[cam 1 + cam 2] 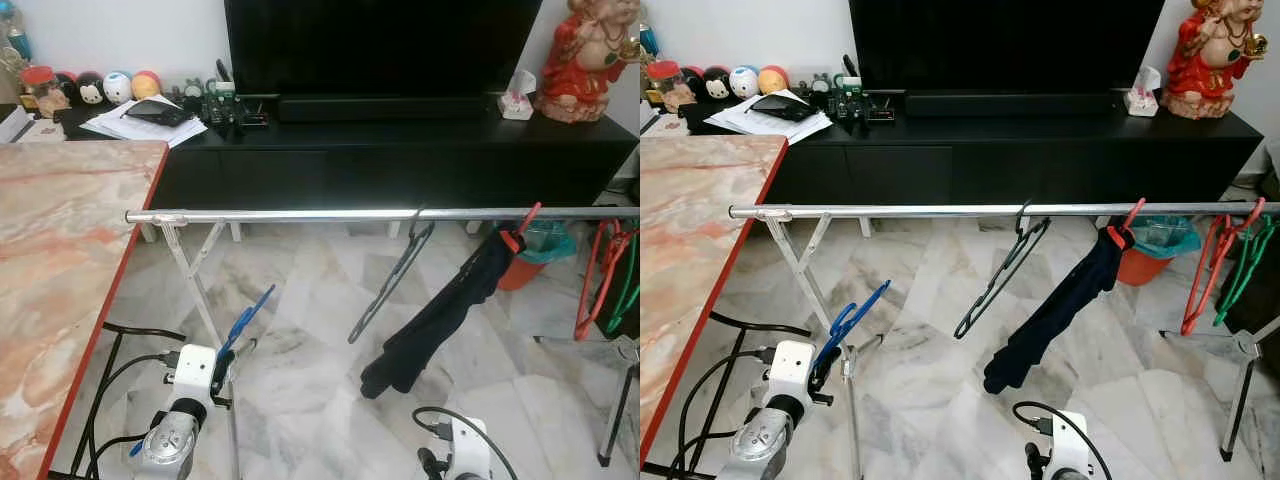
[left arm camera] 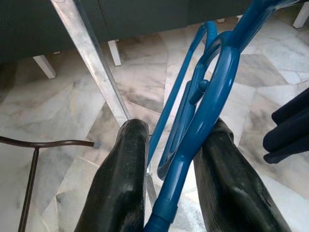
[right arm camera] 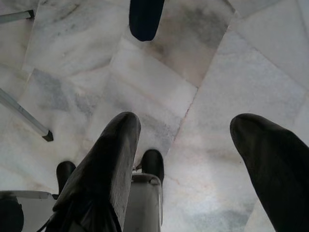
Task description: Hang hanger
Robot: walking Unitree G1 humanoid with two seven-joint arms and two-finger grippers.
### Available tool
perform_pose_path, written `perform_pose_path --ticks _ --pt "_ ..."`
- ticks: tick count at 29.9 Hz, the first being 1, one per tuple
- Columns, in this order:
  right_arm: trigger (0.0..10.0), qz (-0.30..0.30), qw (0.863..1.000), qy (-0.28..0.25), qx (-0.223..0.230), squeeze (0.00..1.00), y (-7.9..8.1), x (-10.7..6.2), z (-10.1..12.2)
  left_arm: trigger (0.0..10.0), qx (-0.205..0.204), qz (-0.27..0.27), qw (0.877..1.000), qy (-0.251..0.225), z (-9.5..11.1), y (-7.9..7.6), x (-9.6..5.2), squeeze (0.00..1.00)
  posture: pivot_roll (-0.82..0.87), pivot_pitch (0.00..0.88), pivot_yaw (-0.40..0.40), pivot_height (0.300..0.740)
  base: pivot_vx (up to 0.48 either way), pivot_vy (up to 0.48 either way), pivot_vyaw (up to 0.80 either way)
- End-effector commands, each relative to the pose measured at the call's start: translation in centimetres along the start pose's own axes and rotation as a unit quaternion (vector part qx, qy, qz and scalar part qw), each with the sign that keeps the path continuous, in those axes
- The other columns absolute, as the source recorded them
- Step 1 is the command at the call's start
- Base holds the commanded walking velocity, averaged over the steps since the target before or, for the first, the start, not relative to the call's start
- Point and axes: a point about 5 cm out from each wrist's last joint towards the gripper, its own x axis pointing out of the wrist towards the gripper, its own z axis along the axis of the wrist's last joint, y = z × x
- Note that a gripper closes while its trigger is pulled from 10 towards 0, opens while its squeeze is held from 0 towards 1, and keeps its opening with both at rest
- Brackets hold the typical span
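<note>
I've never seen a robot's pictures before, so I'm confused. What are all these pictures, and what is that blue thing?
The two wide pictures come from the robot's head, like its eyes, looking down at a silver clothes rail in a living room. On the rail hang a black hanger, a dark garment and red and green hangers. The two close pictures come from small cameras on its wrists. The left gripper squeezes a blue hanger between its black fingers, low below the rail. The right gripper is open, pointing at the marble floor.
</note>
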Motion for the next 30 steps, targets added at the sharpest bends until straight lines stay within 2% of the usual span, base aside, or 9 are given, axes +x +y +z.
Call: perform_pose_path --ticks 1,4,10,20,26,30 --pt "10.0 0.006 1.0 0.006 -0.005 0.0 0.4 0.0 -0.2 10.0 0.006 0.006 1.0 -0.003 0.3 0.5 0.1 0.0 0.05 0.0 -0.042 0.74 0.0 0.401 -0.64" --pt "10.0 0.005 1.0 0.001 -0.005 0.0 0.3 0.0 -0.1 10.0 0.019 -0.006 1.0 -0.009 0.6 0.2 0.3 0.0 0.05 0.0 -0.042 0.74 0.0 0.134 -0.21" --pt "10.0 0.004 1.0 -0.004 0.002 0.0 0.4 0.0 0.0 10.0 0.018 -0.023 0.999 -0.023 1.2 -0.4 0.6 0.0 0.05 0.0 -0.042 0.74 0.0 0.0 0.0" --pt "10.0 0.002 1.0 0.0 -0.002 0.0 0.4 0.0 -0.1 10.0 0.018 -0.025 0.999 -0.033 1.6 -0.5 0.7 0.0 0.05 0.0 -0.04 0.74 0.0 0.0 0.0" --pt "10.0 0.003 1.0 0.0 -0.006 0.0 0.4 0.0 -0.1 10.0 0.015 -0.024 0.999 -0.044 2.1 -0.6 0.7 0.0 0.05 0.0 -0.04 0.74 0.0 0.0 -0.61" --pt "10.0 0.003 1.0 -0.003 0.0 0.0 0.4 0.0 0.0 10.0 0.014 -0.023 0.999 -0.046 2.3 -0.5 0.9 0.0 0.05 0.0 -0.039 0.74 0.303 0.0 0.0"
